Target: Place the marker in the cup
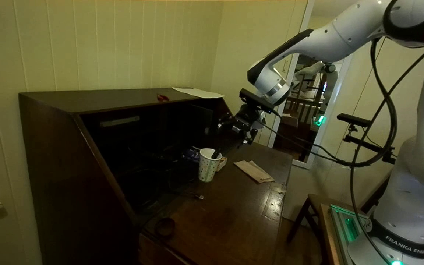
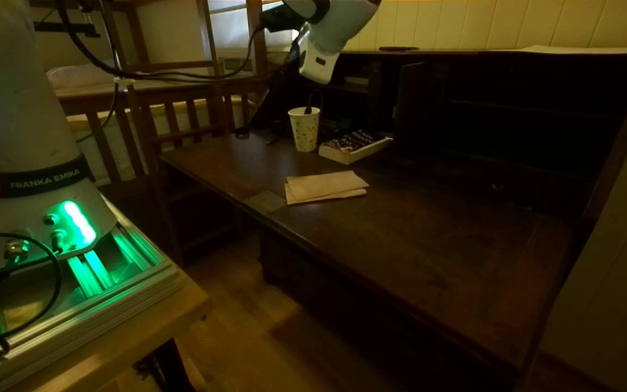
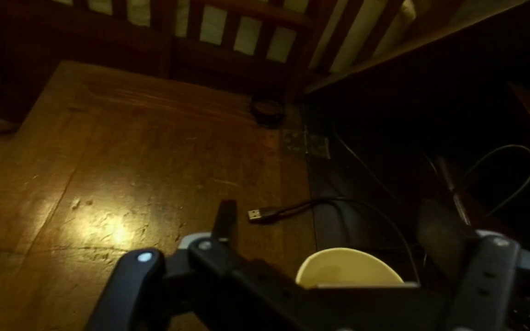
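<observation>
So, marker (image 1: 216,153) (in cup (image 1: 207,169)) below claw (image 3: 332,225).

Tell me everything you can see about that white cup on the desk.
The white cup looks like paper, with small specks printed on its side, and widens toward the rim. It stands upright on the dark wooden desk, close beside a book; whether they touch is unclear. A dark marker leans inside, its end above the rim. The open jaws do not touch it.

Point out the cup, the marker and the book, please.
Cup (image 1: 208,168), in an exterior view, on its patterned side.
Marker (image 1: 216,153), in an exterior view, on its dark exposed end.
Book (image 2: 354,142), in an exterior view, on its cover.
</observation>
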{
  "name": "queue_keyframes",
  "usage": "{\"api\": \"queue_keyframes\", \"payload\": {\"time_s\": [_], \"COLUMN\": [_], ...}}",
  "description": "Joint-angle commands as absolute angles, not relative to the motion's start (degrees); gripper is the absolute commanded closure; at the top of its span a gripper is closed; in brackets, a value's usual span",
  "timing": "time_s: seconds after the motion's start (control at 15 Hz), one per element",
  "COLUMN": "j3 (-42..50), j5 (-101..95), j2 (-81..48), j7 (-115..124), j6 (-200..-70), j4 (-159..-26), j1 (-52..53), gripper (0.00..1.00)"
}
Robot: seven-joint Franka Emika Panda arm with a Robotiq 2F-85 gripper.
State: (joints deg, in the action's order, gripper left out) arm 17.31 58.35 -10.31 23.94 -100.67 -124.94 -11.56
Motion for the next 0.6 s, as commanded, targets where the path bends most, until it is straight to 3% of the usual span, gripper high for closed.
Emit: {"api": "queue_keyframes", "payload": {"time_s": [0.0, 0.2, 0.27, 0.53], "j3": [16.4, 13.9, 14.5, 13.4], "j5": [47.2, 38.0, 42.8, 39.4], "j2": [3.1, 8.5, 3.5, 7.2], "j7": [23.9, 25.0, 24.0, 24.5], "j6": [-106.3, -106.4, -104.4, -104.7], "j4": [-134.1, -135.2, -132.2, -133.3], "j1": [-10.4, -10.9, -11.9, -11.8], "gripper": [0.00, 0.00, 0.00, 0.00]}}
